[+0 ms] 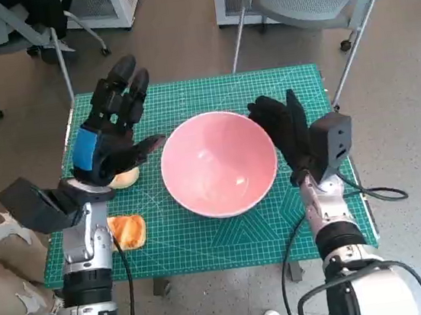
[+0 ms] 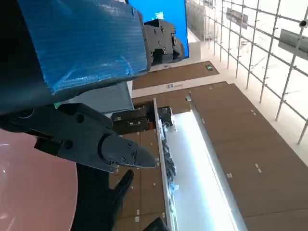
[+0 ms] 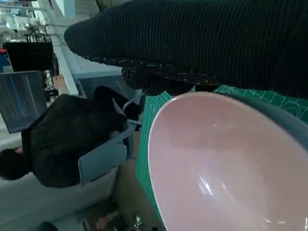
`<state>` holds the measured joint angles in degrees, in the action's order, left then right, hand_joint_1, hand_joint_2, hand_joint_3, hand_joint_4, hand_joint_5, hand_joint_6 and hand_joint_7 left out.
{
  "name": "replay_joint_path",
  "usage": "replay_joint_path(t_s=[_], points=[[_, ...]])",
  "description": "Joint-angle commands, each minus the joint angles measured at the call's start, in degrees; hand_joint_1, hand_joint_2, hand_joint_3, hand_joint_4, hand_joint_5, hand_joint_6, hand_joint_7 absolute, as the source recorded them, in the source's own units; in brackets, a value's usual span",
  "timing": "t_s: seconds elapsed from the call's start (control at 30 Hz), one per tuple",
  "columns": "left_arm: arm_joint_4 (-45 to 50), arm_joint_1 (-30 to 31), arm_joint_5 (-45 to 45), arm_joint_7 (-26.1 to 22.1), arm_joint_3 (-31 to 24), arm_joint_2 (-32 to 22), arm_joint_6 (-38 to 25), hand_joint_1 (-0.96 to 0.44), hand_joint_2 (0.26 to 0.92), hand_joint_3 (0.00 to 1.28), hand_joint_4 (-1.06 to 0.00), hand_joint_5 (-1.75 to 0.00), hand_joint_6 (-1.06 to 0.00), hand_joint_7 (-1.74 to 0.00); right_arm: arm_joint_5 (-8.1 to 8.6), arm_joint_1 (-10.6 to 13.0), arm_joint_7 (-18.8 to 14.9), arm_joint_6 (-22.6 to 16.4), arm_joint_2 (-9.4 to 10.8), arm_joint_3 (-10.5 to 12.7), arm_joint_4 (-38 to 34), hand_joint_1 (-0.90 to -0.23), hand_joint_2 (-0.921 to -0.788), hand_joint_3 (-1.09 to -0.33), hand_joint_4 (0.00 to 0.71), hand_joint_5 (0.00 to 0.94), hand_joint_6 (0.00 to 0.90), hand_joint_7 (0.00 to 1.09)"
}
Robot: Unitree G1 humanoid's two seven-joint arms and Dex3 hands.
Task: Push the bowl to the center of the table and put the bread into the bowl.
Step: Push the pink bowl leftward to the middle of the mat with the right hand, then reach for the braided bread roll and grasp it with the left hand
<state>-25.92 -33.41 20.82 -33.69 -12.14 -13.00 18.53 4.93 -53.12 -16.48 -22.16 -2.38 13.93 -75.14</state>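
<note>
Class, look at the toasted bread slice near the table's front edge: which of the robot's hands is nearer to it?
Left. The left hand hovers just beyond the bread slice; the right hand is across the pink bowl.

Head view steeply down over table (image 1: 205, 239), wrist views close behind each hand, both sharing the bowl (image 1: 219, 162)

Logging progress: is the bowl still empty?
Empty. The pink bowl shows only bare interior; the bread lies outside on the mat.

The left hand (image 1: 112, 131) covers most of one bread piece (image 1: 125, 177); the forearm (image 1: 86, 242) overlaps the near bread slice (image 1: 130, 231).
</note>
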Motion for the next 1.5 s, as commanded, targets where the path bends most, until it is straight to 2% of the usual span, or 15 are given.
replay_joint_path(t_s=[0.03,0.2,0.3,0.4,0.43,0.53,0.63,0.73,1.0,1.27,1.5], points=[[0.88,1.17,0.18,-0.12,-0.31,-0.45,0.14,-0.43,0.921,0.10,-0.05,0.00,-0.04,-0.35,-0.38,0.06,-1.20,0.21,-0.52,-0.20,-0.02,-0.621,-0.921,-0.873,0.078,0.000,0.124,0.02],[1.88,1.72,0.48,-0.18,-0.51,-0.80,-0.22,-0.43,0.921,0.10,-0.05,0.00,-0.04,-0.35,0.08,-0.60,-2.19,-0.55,-1.50,0.02,0.83,-0.626,-0.921,-0.867,0.079,0.001,0.124,0.02],[2.73,2.07,0.71,-0.11,-0.62,-0.99,-0.51,-0.42,0.921,0.11,-0.05,0.00,-0.04,-0.35,0.44,-0.91,-2.90,-2.58,-1.69,0.02,2.27,-0.633,-0.921,-0.860,0.078,0.000,0.125,0.02],[3.54,2.38,0.83,0.05,-0.66,-1.00,-0.79,-0.40,0.921,0.12,-0.05,0.00,-0.04,-0.35,0.53,-0.78,-3.45,-5.82,-1.50,-0.25,3.80,-0.641,-0.921,-0.854,0.078,0.000,0.127,0.03],[3.80,2.45,0.83,0.14,-0.65,-0.96,-0.88,-0.39,0.921,0.12,-0.05,0.00,-0.03,-0.35,0.60,-0.69,-3.82,-7.17,-1.45,-0.40,4.34,-0.665,-0.921,-0.837,0.086,0.004,0.139,0.03],[4.99,2.78,0.85,0.60,-0.54,-0.68,-1.25,-0.38,0.921,0.13,-0.04,0.00,-0.03,-0.36,1.32,-0.15,-6.38,-12.69,-1.31,-0.70,6.97,-0.676,-0.921,-0.843,0.082,0.002,0.137,0.03],[5.87,3.06,0.86,0.91,-0.43,-0.51,-1.56,-0.37,0.921,0.13,-0.04,0.00,-0.03,-0.36,1.99,0.25,-8.10,-15.58,-1.24,-0.86,8.50,-0.698,-0.921,-0.845,0.082,0.002,0.138,0.03],[7.24,3.41,0.99,1.25,-0.25,-0.20,-1.95,-0.38,0.921,0.14,-0.04,0.00,-0.02,-0.37,3.71,1.15,-11.46,-19.82,-0.98,-1.04,12.16,-0.708,-0.921,-0.848,0.083,0.002,0.140,0.03],[9.07,3.96,1.18,1.70,-0.11,0.26,-2.35,-0.41,0.921,0.14,-0.04,0.00,0.00,-0.40,8.65,3.42,-18.67,-25.13,-0.37,-1.48,20.07,-0.686,-0.921,-0.863,0.079,0.000,0.132,0.03],[10.99,4.54,1.44,1.85,0.03,0.53,-2.85,-0.42,0.921,0.14,-0.03,0.00,0.00,-0.41,12.87,4.78,-23.14,-26.90,0.26,-2.15,24.19,-0.677,-0.921,-0.865,0.077,0.000,0.131,0.04],[11.75,4.50,1.45,1.86,0.07,0.45,-2.91,-0.41,0.921,0.14,-0.03,0.00,0.00,-0.41,15.01,5.17,-24.83,-25.45,0.51,-2.35,25.33,-0.675,-0.921,-0.857,0.076,0.000,0.145,0.05]])
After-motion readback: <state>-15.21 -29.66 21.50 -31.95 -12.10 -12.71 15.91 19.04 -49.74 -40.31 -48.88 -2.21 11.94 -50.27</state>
